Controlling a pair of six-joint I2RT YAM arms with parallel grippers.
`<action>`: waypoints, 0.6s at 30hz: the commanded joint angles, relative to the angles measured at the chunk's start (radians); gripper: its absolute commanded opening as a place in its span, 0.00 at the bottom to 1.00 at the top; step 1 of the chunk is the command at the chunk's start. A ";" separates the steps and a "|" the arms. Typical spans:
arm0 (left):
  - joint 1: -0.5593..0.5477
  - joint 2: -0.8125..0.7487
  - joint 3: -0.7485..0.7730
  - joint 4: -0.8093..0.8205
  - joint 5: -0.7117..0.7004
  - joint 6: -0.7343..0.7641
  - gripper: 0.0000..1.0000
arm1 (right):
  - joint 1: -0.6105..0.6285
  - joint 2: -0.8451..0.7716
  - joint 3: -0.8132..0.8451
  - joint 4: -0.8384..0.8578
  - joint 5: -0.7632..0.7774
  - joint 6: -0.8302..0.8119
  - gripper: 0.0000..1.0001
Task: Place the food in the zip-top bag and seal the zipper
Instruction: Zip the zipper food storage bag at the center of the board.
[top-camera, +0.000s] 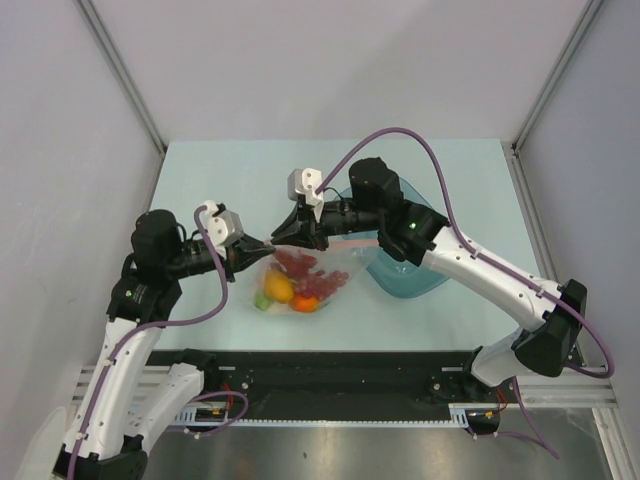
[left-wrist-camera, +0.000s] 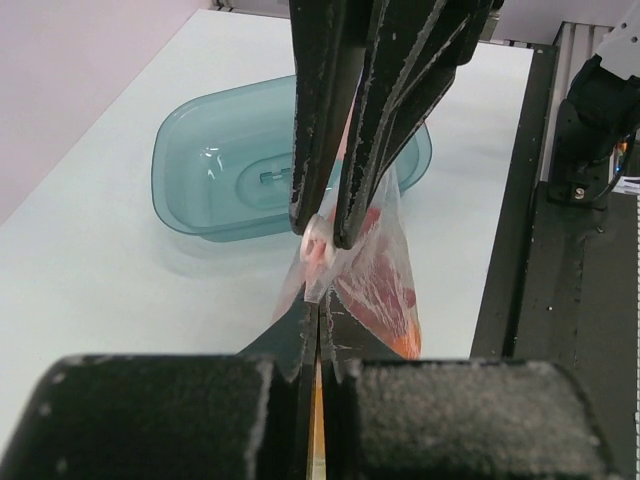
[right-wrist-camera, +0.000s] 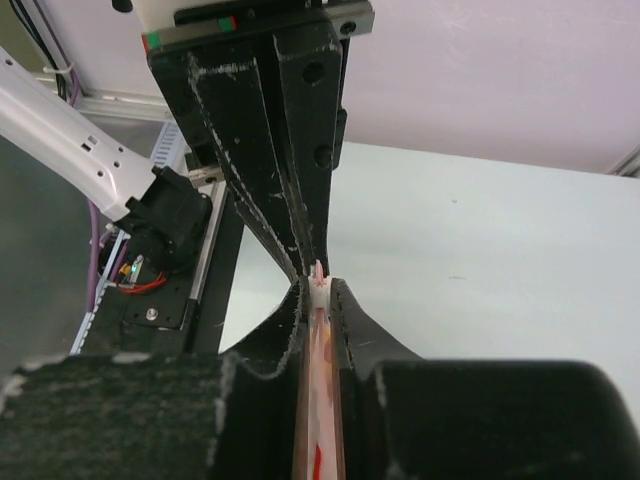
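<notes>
- Half done, judging by layout: food (top-camera: 282, 288) seen only inside zip-top bag (top-camera: 335, 275), mid-table toward near edge, just left of blue bowl (top-camera: 415, 275).
- Clamping bag's mouth end with left gripper (left-wrist-camera: 318, 335); pinching zipper (top-camera: 350, 243) right beside with right gripper (right-wrist-camera: 320, 300).
- Remaining: sealing; cannot tell how much already closed.
</notes>
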 joint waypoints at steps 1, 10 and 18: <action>-0.007 -0.019 0.015 0.083 0.006 -0.038 0.00 | -0.026 0.007 0.035 -0.067 -0.012 -0.034 0.02; -0.007 -0.011 0.032 0.057 0.015 -0.012 0.00 | -0.018 0.013 0.035 -0.035 -0.005 -0.016 0.40; -0.009 -0.012 0.032 0.049 0.006 -0.003 0.00 | 0.002 0.013 0.039 0.013 -0.018 0.015 0.48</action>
